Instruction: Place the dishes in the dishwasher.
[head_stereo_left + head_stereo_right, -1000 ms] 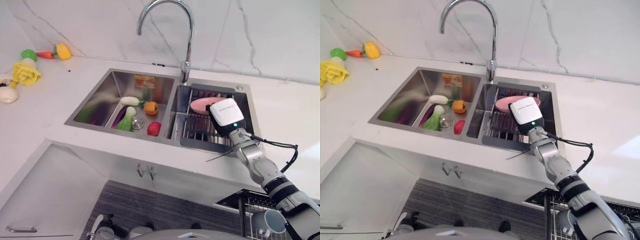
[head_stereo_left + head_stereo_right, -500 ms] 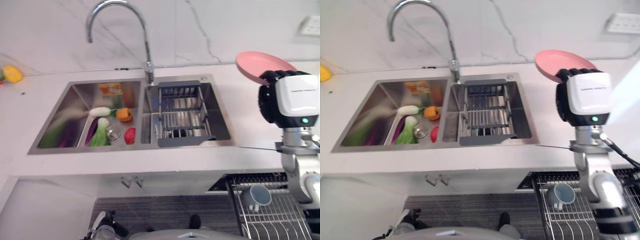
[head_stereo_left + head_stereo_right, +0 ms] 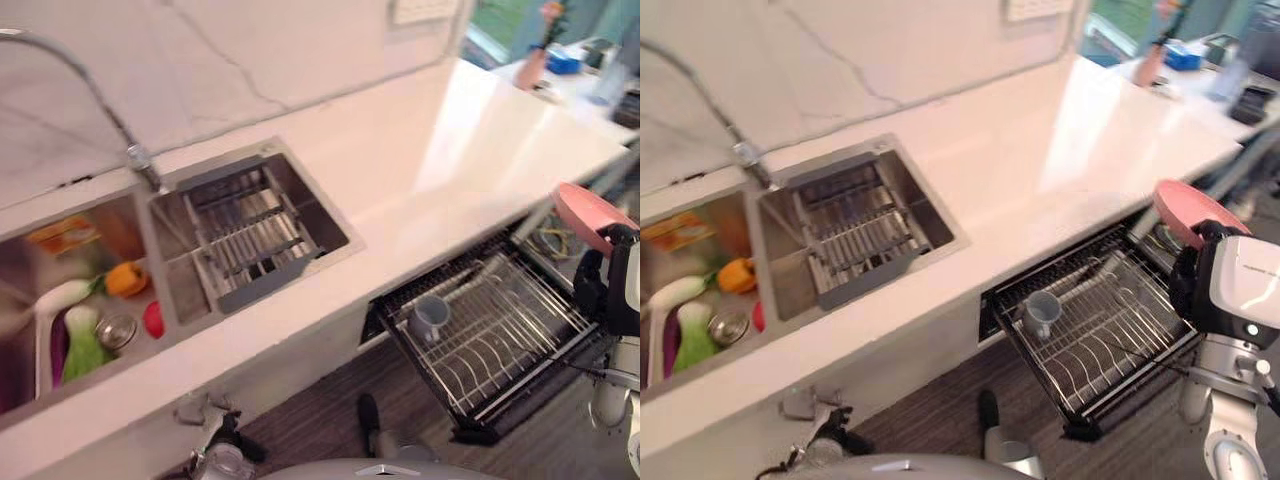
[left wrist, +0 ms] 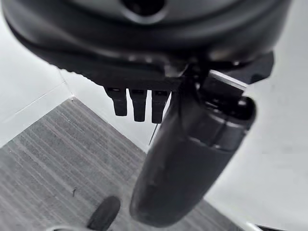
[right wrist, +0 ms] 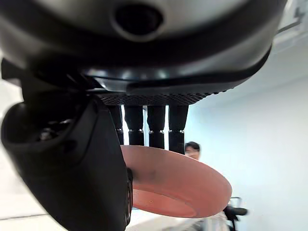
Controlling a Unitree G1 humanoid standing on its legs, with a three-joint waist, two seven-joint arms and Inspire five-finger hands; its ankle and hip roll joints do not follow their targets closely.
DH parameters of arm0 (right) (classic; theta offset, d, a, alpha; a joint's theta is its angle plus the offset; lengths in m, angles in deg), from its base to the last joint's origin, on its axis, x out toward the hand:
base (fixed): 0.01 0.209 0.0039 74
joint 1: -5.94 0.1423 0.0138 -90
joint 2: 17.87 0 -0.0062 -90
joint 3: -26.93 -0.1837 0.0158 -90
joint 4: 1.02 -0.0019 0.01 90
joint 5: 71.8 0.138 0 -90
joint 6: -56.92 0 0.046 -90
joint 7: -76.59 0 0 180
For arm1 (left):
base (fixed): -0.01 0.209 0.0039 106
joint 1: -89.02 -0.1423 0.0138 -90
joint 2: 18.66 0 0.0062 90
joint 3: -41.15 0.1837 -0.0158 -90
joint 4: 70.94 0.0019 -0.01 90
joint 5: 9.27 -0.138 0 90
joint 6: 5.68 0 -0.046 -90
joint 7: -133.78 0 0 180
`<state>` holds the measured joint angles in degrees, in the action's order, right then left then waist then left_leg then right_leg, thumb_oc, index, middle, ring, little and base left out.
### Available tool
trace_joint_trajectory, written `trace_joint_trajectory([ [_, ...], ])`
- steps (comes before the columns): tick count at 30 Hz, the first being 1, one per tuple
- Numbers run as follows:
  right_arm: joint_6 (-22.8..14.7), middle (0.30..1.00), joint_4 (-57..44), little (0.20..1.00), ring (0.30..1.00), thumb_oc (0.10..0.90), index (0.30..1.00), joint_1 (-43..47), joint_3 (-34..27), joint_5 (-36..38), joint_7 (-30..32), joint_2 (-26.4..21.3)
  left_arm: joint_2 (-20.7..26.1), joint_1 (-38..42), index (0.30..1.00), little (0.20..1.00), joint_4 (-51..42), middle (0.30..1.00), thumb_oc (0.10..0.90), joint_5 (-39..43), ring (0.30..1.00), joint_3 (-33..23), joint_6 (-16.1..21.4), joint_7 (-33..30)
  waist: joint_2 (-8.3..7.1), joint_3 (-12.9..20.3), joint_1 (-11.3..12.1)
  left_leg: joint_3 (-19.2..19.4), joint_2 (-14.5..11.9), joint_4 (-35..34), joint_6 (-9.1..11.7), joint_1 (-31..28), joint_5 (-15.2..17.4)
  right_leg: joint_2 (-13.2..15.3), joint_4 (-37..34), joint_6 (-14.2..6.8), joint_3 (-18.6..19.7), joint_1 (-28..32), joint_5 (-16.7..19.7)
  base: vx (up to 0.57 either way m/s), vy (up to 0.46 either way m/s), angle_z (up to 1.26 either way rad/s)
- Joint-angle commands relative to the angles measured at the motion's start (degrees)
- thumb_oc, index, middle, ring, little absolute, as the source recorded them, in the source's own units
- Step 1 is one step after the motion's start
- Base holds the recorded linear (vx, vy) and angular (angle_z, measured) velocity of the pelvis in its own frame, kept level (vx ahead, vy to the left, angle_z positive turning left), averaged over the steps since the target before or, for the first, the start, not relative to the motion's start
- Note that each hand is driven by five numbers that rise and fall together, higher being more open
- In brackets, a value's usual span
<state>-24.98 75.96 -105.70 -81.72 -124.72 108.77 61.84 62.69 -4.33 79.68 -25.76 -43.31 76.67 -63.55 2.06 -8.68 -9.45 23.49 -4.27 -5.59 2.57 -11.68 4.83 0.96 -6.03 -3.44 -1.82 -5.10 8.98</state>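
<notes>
A pink plate (image 3: 1191, 209) is pinched at its rim by my right hand (image 3: 1200, 281), thumb on one face and fingers on the other, as the right wrist view shows around the plate (image 5: 179, 186). Hand and plate hang at the right, above the far right corner of the pulled-out dishwasher rack (image 3: 1092, 335). A grey-blue cup (image 3: 1041, 311) lies in the rack's left part. The left hand (image 4: 191, 159) hangs over the wood-pattern floor with relaxed fingers (image 4: 137, 103) and holds nothing.
The white countertop (image 3: 420, 150) runs above the dishwasher. At the left is the double sink: a grey dish rack (image 3: 245, 240) in one basin, toy vegetables (image 3: 125, 280) in the other, a tap (image 3: 135, 155) behind. A person (image 5: 192, 149) stands beyond the plate.
The view has swung right, from the sink to the dishwasher. My right hand lifted the pink plate out of the sink rack, carried it right and lowered it to the dishwasher rack's side.
</notes>
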Motion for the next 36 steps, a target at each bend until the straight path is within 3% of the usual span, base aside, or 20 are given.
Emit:
trace_joint_trajectory([
  [1,-0.1,0.3,-6.1,0.3,0.3,0.4,0.3,5.6,-2.9,2.4,5.3,-3.0,4.1,0.0,0.9,0.9,-1.7,0.9,0.8,-2.6,0.9,2.0,0.9,-2.3,-1.19,1.3,2.4,-3.1,-0.7,0.6,0.9,1.0,0.3,6.3,1.1,-7.0,-0.3,8.5,-7.5,-0.02,0.024,-0.1],
  [9,1.8,0.3,5.2,0.3,0.3,0.4,0.3,7.3,5.3,1.6,2.6,-4.9,5.0,1.3,0.9,0.9,-0.2,0.9,0.8,-0.5,0.9,1.5,1.3,-2.8,-1.11,-2.5,3.3,-3.3,0.3,0.6,0.3,3.3,-0.1,7.4,1.5,-7.3,0.2,5.7,-6.3,-0.07,0.023,-0.01],
  [19,3.7,0.3,18.4,0.3,0.3,0.4,0.3,13.6,15.1,-0.4,-0.4,-8.1,5.4,3.3,0.9,0.9,4.3,0.9,0.8,0.4,0.9,1.5,1.1,-2.9,-0.52,-4.8,5.9,-5.0,0.7,0.6,0.6,4.7,-0.7,8.6,1.5,-7.2,-2.3,5.6,-6.2,-0.02,-0.001,0.11],
  [25,3.8,0.316,20.3,0.316,0.316,0.411,0.316,13.5,15.5,1.3,-1.5,-7.5,4.9,3.3,0.9,0.9,4.8,0.9,0.8,0.3,0.9,1.6,1.0,-2.7,-0.25,-4.9,6.2,-5.9,0.7,0.6,0.9,4.3,-0.7,8.8,1.1,-7.1,-3.7,7.1,-6.6,0.01,-0.018,0.22],
  [26,3.9,0.479,20.8,0.479,0.479,0.519,0.479,13.3,15.5,1.9,-1.7,-7.3,4.8,3.3,0.9,0.9,4.8,0.9,0.8,0.2,0.9,1.7,1.0,-2.7,-0.17,-4.8,6.2,-6.1,0.7,0.6,0.9,4.3,-0.8,8.8,1.1,-7.1,-3.9,7.3,-6.7,0.0,-0.018,0.13],
  [28,4.1,0.665,20.7,0.665,0.665,0.643,0.665,12.9,15.0,2.5,-1.7,-7.1,4.7,3.4,0.9,0.9,4.6,0.9,0.8,0.0,0.9,2.0,0.9,-2.6,-0.08,-4.7,6.1,-6.3,0.6,0.6,1.0,4.1,-0.8,8.8,1.1,-7.0,-4.5,7.8,-6.9,0.01,-0.021,0.12],
  [29,4.1,0.9,20.6,0.9,0.9,0.8,0.9,12.8,14.7,2.8,-1.7,-7.1,4.6,3.4,0.9,0.9,4.4,0.9,0.8,0.0,0.9,2.2,0.9,-2.6,-0.05,-4.6,6.0,-6.4,0.5,0.6,1.1,3.9,-0.7,8.7,1.0,-7.0,-4.6,8.1,-7.0,0.01,-0.025,0.13],
  [36,4.5,0.9,20.0,0.9,0.9,0.8,0.9,10.2,11.5,6.0,-1.0,-6.0,4.2,3.3,0.9,0.9,3.7,0.9,0.8,0.3,0.9,2.3,0.7,-2.2,0.13,-3.7,5.4,-6.8,0.1,0.6,1.4,3.2,-0.8,8.3,1.0,-6.7,-5.1,9.1,-7.7,0.0,-0.009,0.02],
])
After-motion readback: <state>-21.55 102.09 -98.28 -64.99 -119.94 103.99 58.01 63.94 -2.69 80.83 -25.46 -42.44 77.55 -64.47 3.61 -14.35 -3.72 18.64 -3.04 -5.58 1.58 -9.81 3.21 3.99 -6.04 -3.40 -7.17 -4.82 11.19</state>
